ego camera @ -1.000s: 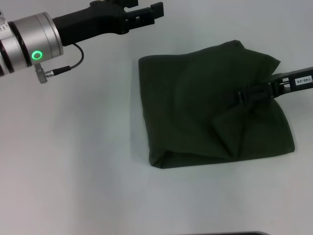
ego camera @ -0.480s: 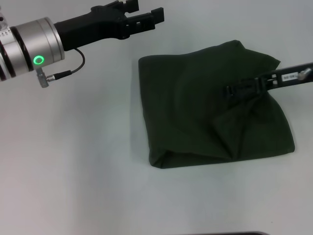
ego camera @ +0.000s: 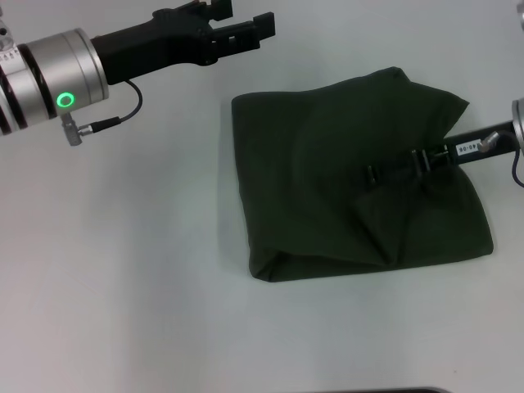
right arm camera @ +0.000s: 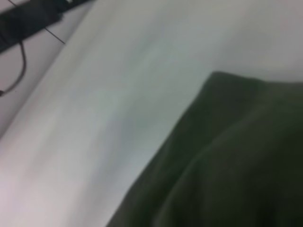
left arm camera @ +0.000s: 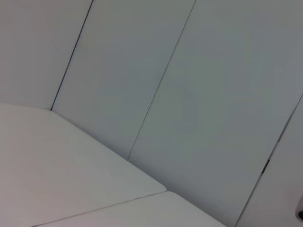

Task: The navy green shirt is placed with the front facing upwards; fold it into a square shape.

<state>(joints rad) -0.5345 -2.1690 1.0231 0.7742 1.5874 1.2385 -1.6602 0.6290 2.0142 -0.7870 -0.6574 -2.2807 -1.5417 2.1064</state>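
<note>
Item: the navy green shirt (ego camera: 352, 184), folded to a rough square right of centre on the white table (ego camera: 123, 270), plain side up. Your right gripper (ego camera: 372, 173) reaches in low over its middle from the right edge; whether its fingers are parted, you cannot tell. Your left gripper (ego camera: 244, 23) hangs well apart at the far left, fingers spread, empty; bare table lies open on the shirt's left and near sides.

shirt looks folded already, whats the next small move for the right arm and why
Probably draw the right pincer back off the shirt, toward the robot's right. The shirt already lies as a rough square on the table, and the left pincer is off the cloth beyond the shirt's far left corner.
</note>
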